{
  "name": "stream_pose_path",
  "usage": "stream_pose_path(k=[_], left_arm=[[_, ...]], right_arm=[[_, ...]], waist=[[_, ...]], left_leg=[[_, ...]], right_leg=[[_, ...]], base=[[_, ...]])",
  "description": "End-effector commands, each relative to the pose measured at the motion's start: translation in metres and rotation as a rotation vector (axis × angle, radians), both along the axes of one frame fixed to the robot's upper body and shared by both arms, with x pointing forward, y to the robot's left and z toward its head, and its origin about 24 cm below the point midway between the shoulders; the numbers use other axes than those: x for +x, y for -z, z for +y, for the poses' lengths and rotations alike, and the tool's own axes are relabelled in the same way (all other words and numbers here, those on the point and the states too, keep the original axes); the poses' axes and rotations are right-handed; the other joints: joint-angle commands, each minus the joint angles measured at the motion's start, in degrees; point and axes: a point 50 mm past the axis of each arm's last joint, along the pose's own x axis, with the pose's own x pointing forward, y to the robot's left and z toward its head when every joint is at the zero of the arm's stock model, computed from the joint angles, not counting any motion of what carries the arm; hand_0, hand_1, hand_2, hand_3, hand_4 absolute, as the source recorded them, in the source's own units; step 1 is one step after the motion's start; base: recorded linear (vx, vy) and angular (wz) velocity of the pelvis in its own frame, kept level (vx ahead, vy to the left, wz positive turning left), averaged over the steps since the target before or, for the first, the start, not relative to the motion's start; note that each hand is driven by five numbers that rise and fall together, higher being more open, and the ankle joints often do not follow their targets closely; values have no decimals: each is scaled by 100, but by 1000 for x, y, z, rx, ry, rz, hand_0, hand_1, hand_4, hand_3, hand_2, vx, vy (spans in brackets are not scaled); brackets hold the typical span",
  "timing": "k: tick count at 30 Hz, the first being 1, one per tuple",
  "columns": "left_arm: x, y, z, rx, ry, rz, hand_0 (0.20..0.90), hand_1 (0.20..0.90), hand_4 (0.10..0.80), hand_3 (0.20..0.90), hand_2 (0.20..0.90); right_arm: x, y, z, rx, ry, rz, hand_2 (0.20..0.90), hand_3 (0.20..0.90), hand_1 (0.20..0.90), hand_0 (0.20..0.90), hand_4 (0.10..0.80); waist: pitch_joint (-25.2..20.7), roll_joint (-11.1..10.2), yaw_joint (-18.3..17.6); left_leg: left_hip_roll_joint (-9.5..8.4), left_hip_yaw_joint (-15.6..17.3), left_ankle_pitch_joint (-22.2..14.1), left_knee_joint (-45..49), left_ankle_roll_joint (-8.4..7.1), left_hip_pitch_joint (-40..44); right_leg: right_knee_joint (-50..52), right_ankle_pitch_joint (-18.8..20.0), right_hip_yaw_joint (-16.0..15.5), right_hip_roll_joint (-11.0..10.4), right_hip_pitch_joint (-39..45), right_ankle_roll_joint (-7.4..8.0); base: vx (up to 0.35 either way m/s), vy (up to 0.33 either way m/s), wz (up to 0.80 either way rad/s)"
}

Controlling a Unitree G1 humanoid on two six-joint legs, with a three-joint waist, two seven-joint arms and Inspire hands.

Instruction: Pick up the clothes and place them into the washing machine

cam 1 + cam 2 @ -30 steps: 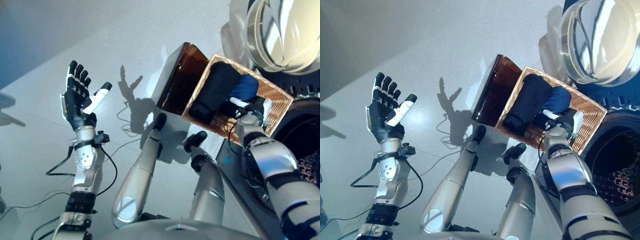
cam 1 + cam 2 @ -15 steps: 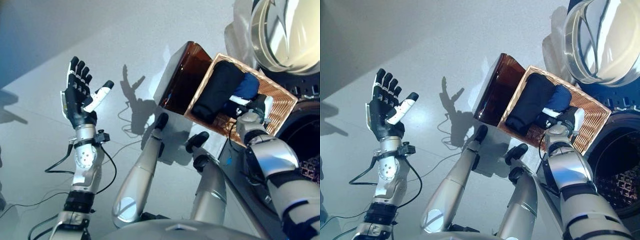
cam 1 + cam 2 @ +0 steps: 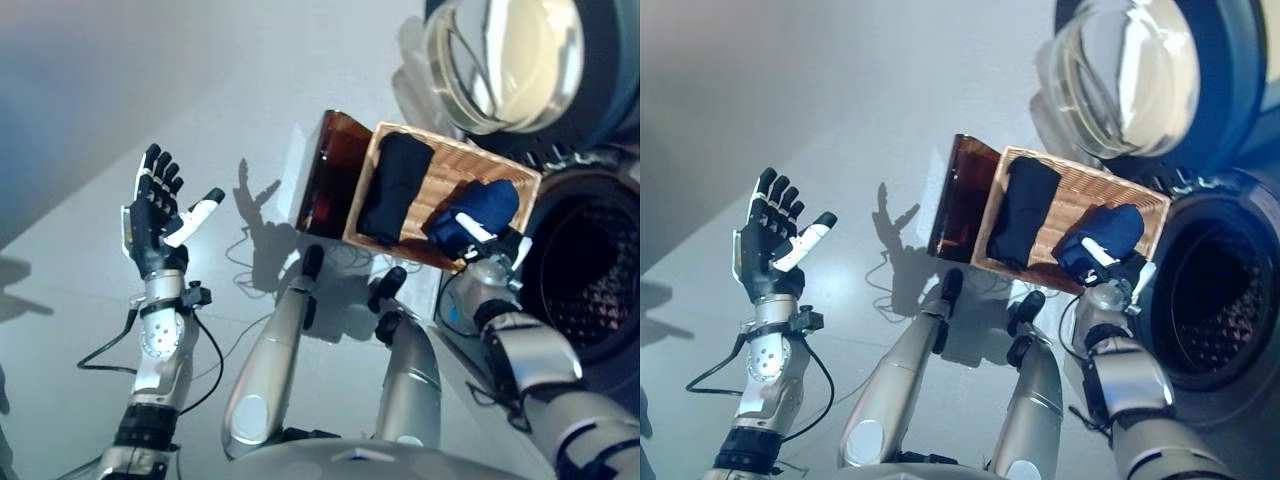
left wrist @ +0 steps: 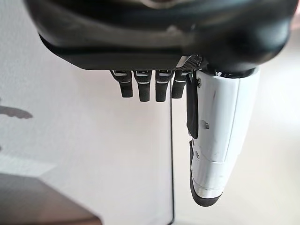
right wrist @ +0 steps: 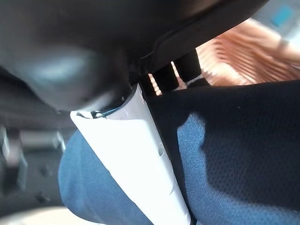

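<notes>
A shallow wicker basket (image 3: pixel 455 160) rests between a dark brown box (image 3: pixel 322 175) and the washing machine. A folded black garment (image 3: pixel 390 185) lies at the basket's left side. A blue garment (image 3: pixel 480 212) lies at its right side, next to the machine's open drum (image 3: pixel 590 270). My right hand (image 3: pixel 497 250) reaches over the basket's near rim. In the right wrist view its white-covered thumb (image 5: pixel 136 154) presses across the blue garment (image 5: pixel 234 159) and its fingers curl behind the cloth. My left hand (image 3: pixel 150 215) is raised far to the left, open and empty.
The machine's round glass door (image 3: pixel 500 60) stands swung open above the basket. The dark drum opening also shows in the right eye view (image 3: pixel 1215 295). Pale floor (image 3: pixel 230 100) spreads to the left of the box.
The camera has shifted, so the whole scene sits further left and the drum shows more. The blue garment now lies apart from the black one, nearer the drum, with my right hand still on it.
</notes>
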Motion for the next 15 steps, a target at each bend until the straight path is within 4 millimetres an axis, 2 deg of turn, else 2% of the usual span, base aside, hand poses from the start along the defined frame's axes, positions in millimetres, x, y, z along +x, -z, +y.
stream_pose_path(k=[1,6,10,12,15], left_arm=[[-21,-6,15,-2,-64,-79,900,900,800,900,900],[-25,9,14,-56,-59,-33,900,900,800,900,900],[-26,16,10,-85,-51,-11,900,900,800,900,900],[-25,23,6,-124,-52,7,900,900,800,900,900],[-26,29,0,-153,-36,23,900,900,800,900,900]], right_arm=[[-16,0,0,25,26,-178,200,200,200,200,300],[-26,5,15,183,27,-316,200,200,200,200,300],[-30,8,16,311,95,-413,200,200,200,200,300],[-30,5,18,466,216,-556,200,200,200,200,300],[-34,7,16,576,351,-662,200,200,200,200,300]], waist=[[-559,433,-175],[-620,561,-287],[-672,668,-306],[-724,823,-332],[-786,989,-337]], left_leg=[[62,-77,89,-575,-471,16],[63,-29,150,-704,-480,236],[47,-3,172,-787,-474,354],[29,27,156,-787,-456,379],[-7,44,128,-731,-431,367]], right_leg=[[-22,-682,-78,168,513,-8],[-168,-633,-49,186,704,7],[-252,-615,-22,186,802,16],[-237,-630,44,182,795,21],[-187,-664,119,167,775,26]], base=[[-1,1,-23],[-3,1,-16],[-1,20,-10],[-5,45,-5],[5,55,-2]])
